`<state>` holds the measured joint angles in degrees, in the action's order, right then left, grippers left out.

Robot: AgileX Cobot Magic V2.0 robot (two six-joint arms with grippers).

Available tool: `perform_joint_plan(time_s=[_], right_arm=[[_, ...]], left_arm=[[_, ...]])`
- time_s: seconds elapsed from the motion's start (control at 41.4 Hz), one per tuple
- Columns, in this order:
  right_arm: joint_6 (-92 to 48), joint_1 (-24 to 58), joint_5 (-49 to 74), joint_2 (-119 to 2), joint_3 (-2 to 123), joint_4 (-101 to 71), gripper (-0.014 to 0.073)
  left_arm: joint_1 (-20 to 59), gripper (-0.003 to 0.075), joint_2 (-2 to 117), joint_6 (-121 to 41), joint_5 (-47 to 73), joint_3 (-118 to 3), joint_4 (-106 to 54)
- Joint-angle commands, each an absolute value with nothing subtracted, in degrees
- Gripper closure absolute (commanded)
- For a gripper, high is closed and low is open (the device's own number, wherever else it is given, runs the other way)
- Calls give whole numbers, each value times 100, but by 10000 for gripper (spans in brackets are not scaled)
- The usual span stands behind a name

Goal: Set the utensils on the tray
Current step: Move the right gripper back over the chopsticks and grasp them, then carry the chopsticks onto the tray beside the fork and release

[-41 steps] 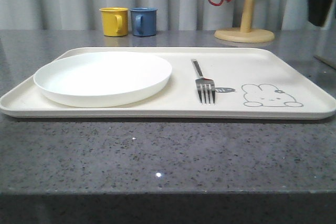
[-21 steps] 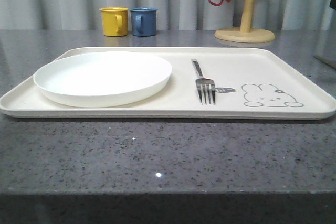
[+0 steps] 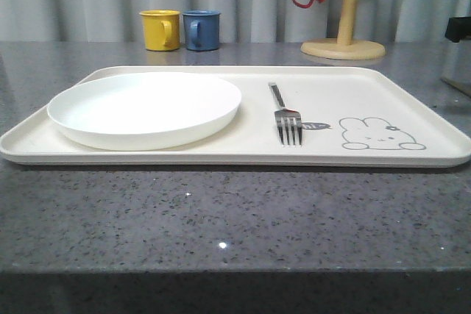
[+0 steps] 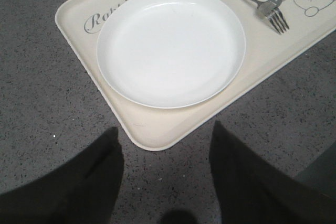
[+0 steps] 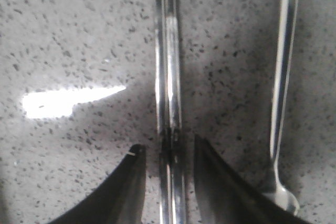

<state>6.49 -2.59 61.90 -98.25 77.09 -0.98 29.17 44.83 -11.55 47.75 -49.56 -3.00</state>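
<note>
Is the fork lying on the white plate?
No, the fork lies on the bare tray, apart from the white plate, between it and the rabbit drawing.

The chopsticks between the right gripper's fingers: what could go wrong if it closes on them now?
1. The chopsticks are two thin shiny sticks lying side by side on the stone counter; the open right gripper may pinch only one, or they may slip or cross.
2. The spoon lies close beside them, so a finger could nudge it.
3. On the tray, the fork and plate take up space; the chopsticks might land on the fork.
</note>
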Motion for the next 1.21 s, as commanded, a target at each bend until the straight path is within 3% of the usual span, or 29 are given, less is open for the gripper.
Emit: perform_joint_plan(time_s=[0.0, 0.459, 0.725, 1.185], right_arm=[[573, -291, 6017, -9613, 7821, -153, 338], [573, -291, 5932, -9814, 7821, -153, 342], [573, -291, 5988, -9814, 7846, -153, 528], [526, 117, 6451, -9683, 8224, -161, 527]], left_arm=[[2961, 351, 4461, -1106, 4381, -5114, -319], [2961, 351, 4461, -1106, 4381, -5114, -319], [2961, 351, 4461, -1106, 4381, -5114, -319], [2961, 351, 4461, -1106, 4381, -5114, -319]])
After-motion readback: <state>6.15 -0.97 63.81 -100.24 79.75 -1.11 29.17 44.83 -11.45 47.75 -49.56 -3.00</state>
